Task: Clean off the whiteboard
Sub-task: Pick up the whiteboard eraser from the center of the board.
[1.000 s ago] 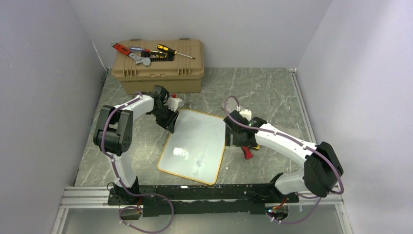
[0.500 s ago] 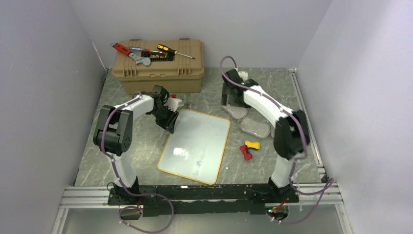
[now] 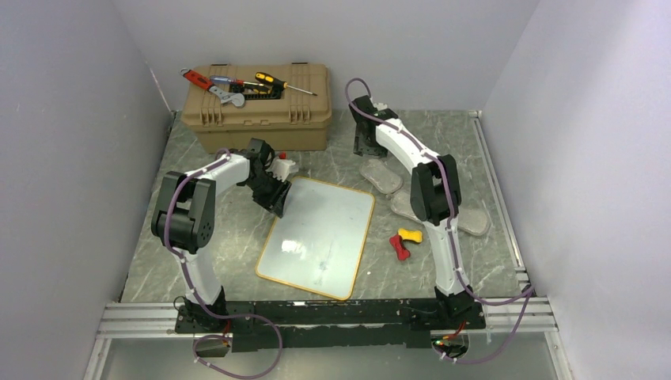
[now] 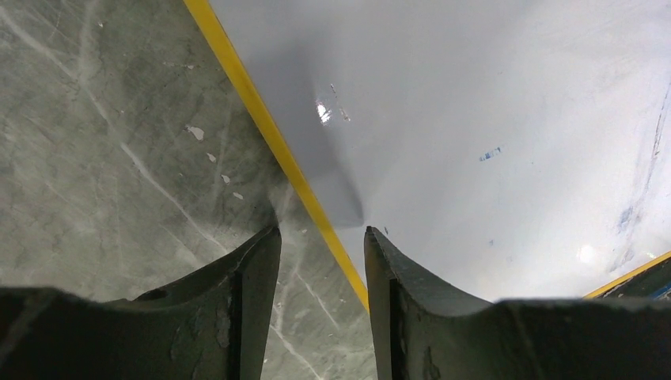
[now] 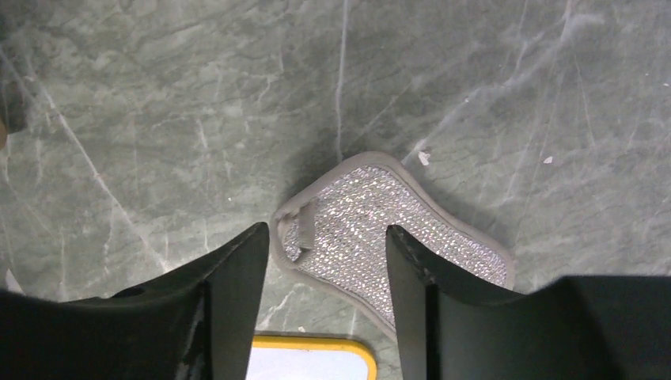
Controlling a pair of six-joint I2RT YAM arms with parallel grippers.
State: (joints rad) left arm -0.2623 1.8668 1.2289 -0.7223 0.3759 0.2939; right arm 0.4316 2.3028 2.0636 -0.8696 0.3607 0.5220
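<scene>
Left end effector (image 4: pixel 322 234) — astride glossy whiteboard (image 4: pixel 490 119)

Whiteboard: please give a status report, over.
Left gripper open, straddling whiteboard edge. Right gripper open above grey pad. Faint blue marks on whiteboard; nothing lying on it.

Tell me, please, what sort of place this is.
Probably a robotics lab test cell: white partition walls box in a grey marble-patterned table, and a tan toolbox carries screwdrivers on its lid.
</scene>
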